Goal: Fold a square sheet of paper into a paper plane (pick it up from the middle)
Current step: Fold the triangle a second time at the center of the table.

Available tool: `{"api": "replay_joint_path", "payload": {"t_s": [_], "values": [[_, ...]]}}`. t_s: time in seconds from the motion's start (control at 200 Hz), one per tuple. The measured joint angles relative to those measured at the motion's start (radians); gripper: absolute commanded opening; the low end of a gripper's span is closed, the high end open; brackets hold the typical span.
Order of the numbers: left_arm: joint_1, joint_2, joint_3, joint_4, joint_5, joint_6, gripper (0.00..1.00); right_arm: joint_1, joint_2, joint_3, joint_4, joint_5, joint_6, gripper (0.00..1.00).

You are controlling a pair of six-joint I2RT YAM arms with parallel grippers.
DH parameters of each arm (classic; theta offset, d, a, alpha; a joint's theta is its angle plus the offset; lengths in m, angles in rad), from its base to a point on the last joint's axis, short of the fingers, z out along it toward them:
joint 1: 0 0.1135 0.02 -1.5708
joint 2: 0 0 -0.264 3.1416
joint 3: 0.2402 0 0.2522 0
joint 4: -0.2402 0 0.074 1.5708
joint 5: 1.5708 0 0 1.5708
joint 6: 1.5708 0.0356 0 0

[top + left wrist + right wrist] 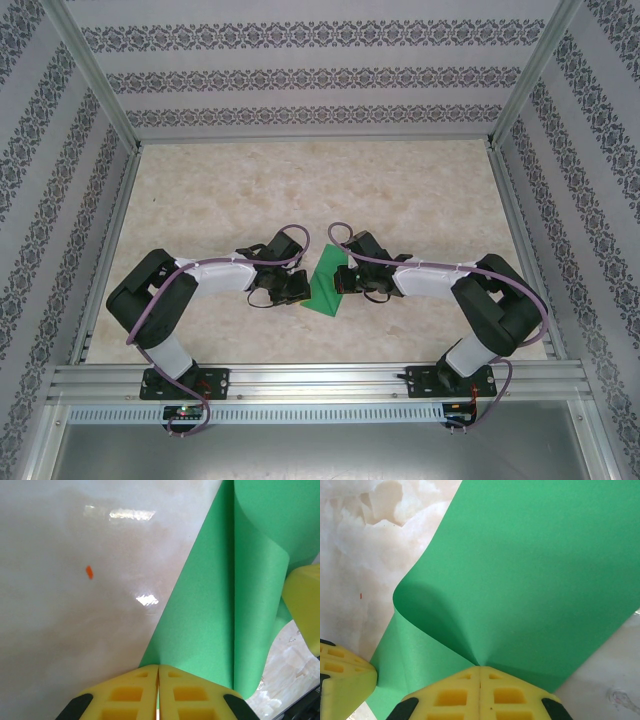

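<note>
Green square sheet of paper (pixel 326 283), partly hidden between the arms, curls over; left gripper (pixel 158 669) and right gripper (pixel 480 670) each pinch it tight.

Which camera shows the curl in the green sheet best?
The right wrist view. There the square sheet of paper bends over in a rounded loop that runs down to the right gripper, which is pinched shut on it. The left wrist view shows one curled flap edge-on. The top external view shows a small green shape, too small to show the curl.

We note a beige marbled tabletop (pixel 300 190) mid-frame, striped floral wallpaper (pixel 300 75) on three sides (grey on white), aluminium rails (pixel 320 378) along the bottom.
</note>
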Motion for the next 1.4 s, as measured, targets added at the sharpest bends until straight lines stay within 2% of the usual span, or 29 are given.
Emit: {"api": "replay_joint_path", "payload": {"t_s": [1.004,1.399], "values": [[0.0,0.012,0.022,-0.024,-0.007,0.018,0.12,-0.008,0.029,0.028,-0.023,0.026,-0.006,0.03],[0.0,-0.032,0.041,-0.071,-0.048,0.037,0.24,-0.008,0.034,0.042,-0.047,0.029,-0.007,0.03]]}}
